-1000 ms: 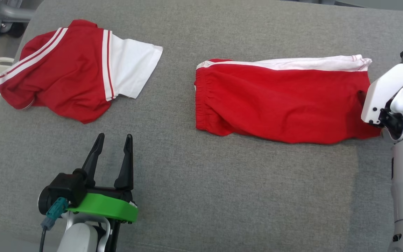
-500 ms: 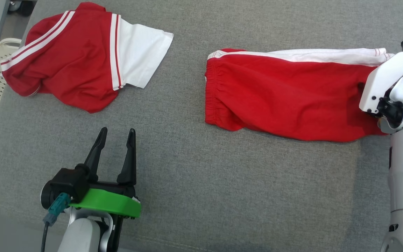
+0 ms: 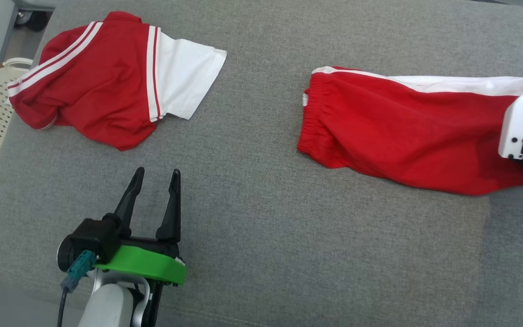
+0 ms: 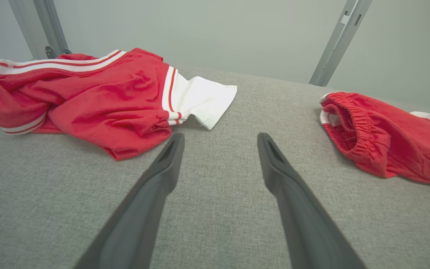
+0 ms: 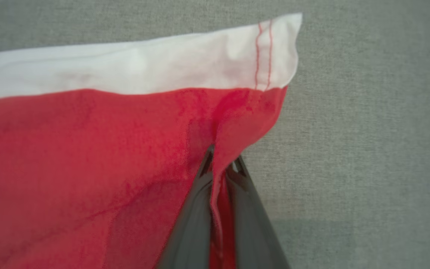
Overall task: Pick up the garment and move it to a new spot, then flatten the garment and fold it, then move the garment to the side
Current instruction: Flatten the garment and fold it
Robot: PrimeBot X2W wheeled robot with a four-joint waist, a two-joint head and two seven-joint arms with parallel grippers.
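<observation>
Right gripper (image 5: pixel 222 158) is pinched tight on the red hem corner of the shorts (image 3: pixel 402 141), with fabric bunched between its fingers. Left gripper (image 3: pixel 157 175) hovers with fingers spread wide over bare grey cushion (image 3: pixel 261 254). The shorts lie on the cushion's right half, long axis across the head view, elastic waistband pointing to the robot's left, white stripe along the far edge. Open cushion lies nearer the robot and between shorts and shirt (image 3: pixel 102 91). The head view hides the pinch behind the white wrist; the right wrist view shows it
</observation>
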